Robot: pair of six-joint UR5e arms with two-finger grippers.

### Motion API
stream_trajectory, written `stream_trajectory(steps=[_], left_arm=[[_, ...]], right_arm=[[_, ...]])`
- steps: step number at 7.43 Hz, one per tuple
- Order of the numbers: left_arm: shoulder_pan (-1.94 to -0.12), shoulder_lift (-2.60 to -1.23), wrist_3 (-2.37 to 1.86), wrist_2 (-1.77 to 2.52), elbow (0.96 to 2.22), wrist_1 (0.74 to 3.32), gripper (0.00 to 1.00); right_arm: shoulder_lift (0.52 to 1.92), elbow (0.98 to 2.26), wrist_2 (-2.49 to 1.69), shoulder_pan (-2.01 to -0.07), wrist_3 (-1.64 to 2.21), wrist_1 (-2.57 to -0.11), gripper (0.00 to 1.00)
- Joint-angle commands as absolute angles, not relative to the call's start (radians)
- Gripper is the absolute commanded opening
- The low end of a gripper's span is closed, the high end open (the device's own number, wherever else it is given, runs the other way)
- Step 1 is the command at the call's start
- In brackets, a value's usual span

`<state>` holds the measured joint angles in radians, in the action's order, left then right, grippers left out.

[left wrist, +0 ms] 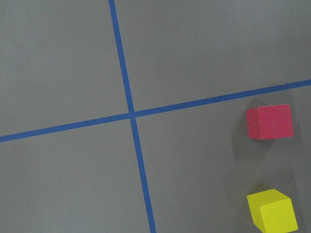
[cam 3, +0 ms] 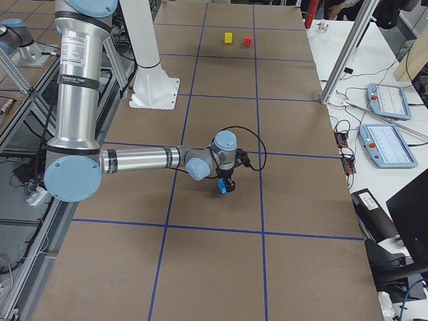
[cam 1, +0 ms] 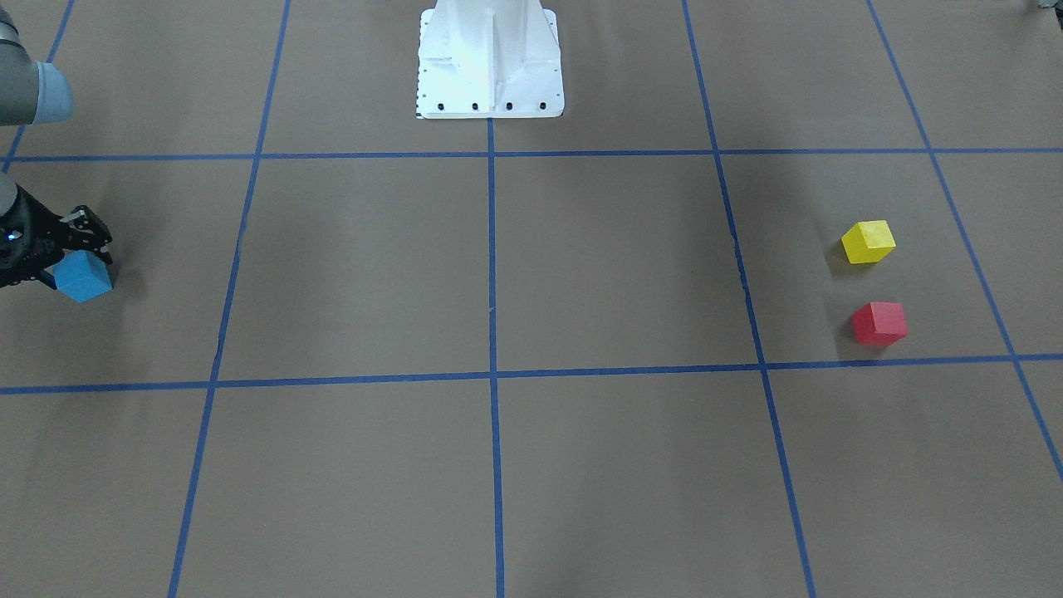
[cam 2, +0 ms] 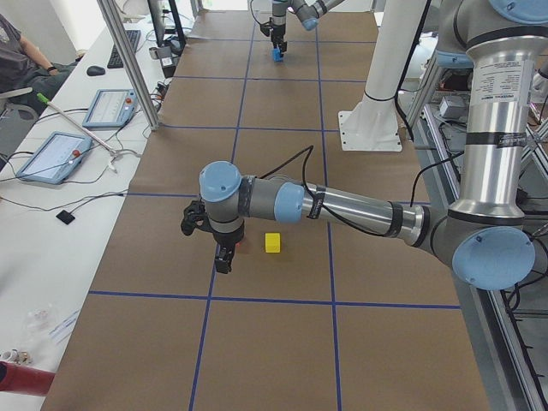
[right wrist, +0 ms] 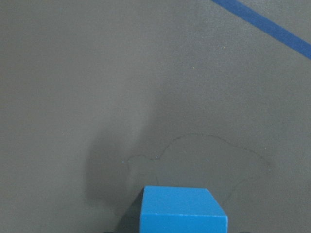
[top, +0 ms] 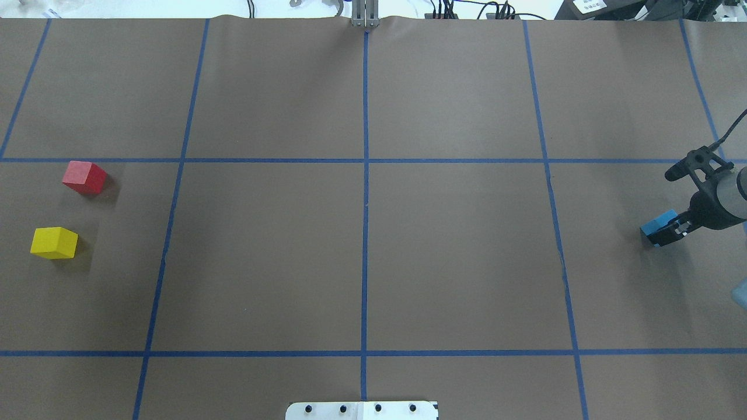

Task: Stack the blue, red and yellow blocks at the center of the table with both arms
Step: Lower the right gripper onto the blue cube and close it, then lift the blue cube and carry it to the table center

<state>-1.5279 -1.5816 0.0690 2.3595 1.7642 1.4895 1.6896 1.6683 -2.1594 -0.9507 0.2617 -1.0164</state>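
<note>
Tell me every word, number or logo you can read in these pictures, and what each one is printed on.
No text here can be read.
Left arm's silver tube: dark lettering runs down it, too small to read.
Right arm's silver tube: the same kind of lettering, also too small.
Tablet screens: blurred, unreadable.
Blue block, red block, yellow block: no markings visible.

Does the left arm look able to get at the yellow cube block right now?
Probably yes: the left gripper hangs close to the yellow cube block, whose top is uncovered, and the red cube block sits apart, leaving finger room.
</note>
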Motion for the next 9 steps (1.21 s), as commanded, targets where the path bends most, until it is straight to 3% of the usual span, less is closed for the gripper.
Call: stream_trajectory(steps=[1,3,5,9], left_arm=[[-1.528,-1.582,0.069,2.359,1.764,1.489,1.0],[-1.528,-1.582,0.069,2.359,1.767,1.489,1.0],[-1.528,-1.582,0.063,2.359,1.784,1.488,1.0],[-1.525,-1.551,0.069,2.361,1.795,1.489,1.0]], right_arm=[[1.692,1.675,-2.171,-0.957,0.259,-1.016,0.0],[1.63,1.748,-2.305,-1.064,0.303,-1.124,0.0],[1.469,1.792,-2.31,-1.048,0.549,-1.255,0.0],[1.017,1.708,-2.04,-0.719,1.197,-1.352,0.0]])
